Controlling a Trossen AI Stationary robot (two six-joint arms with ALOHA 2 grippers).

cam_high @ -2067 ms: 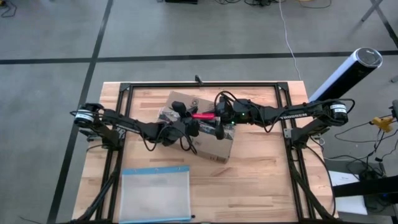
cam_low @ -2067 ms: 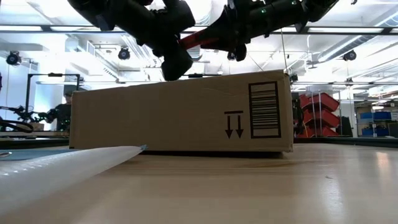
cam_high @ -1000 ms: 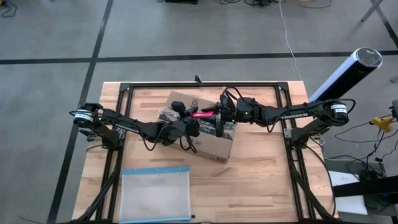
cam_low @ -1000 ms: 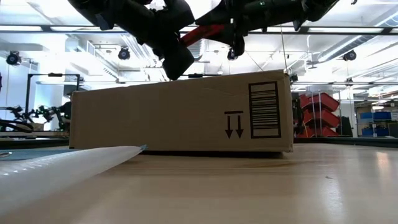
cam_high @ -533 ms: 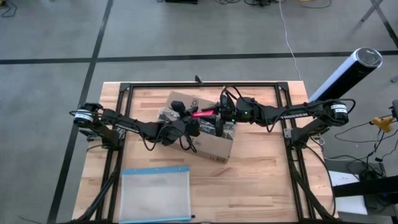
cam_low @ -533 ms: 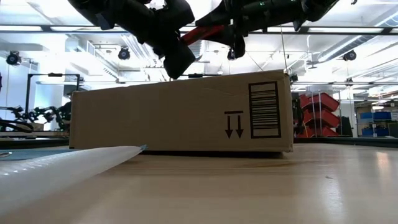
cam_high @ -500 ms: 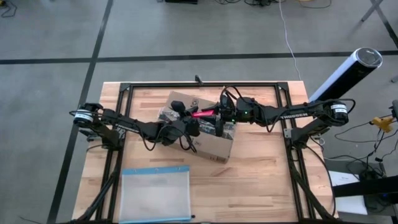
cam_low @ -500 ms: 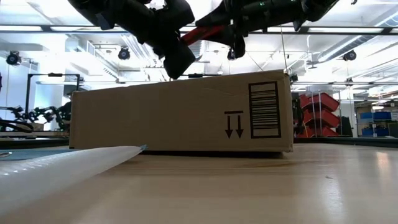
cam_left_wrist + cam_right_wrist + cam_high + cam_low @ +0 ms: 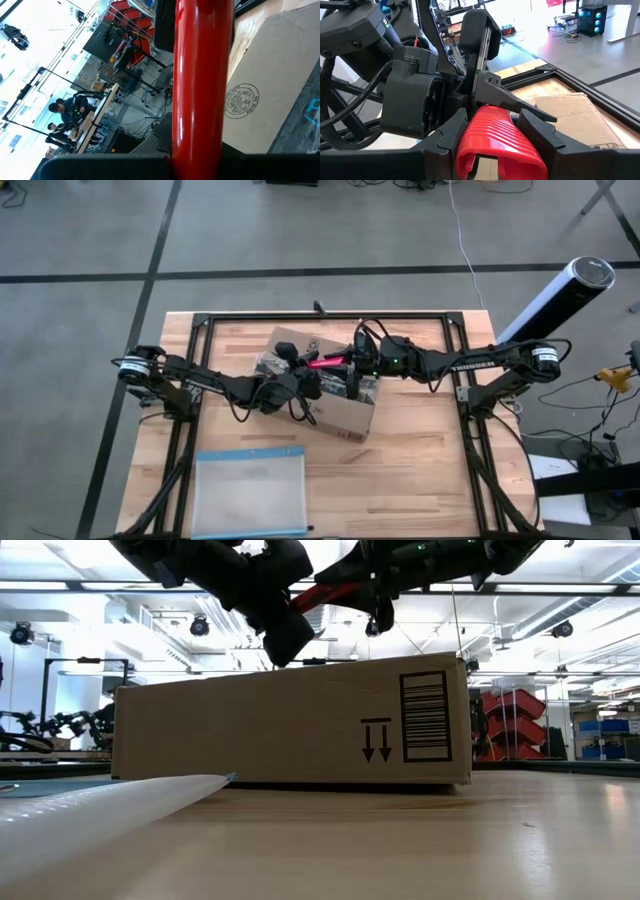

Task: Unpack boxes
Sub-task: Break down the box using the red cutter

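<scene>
Cardboard box [image 9: 325, 385] mid-desk [image 9: 420, 470], flaps apparently not yet opened; unpacking judged barely begun. Right gripper [image 9: 492, 131] above box, fingers clamped on red tool [image 9: 495, 137]. Left gripper [image 9: 300, 380] alongside, fingers also closed on the tool. Plastic pouch [image 9: 250, 492] near left.

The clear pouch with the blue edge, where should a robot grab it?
Probably by its blue top edge, coming straight down from above. The pouch lies flat on the table, apart from the box, so only a thin stiffer edge offers the fingers something to pinch.
</scene>
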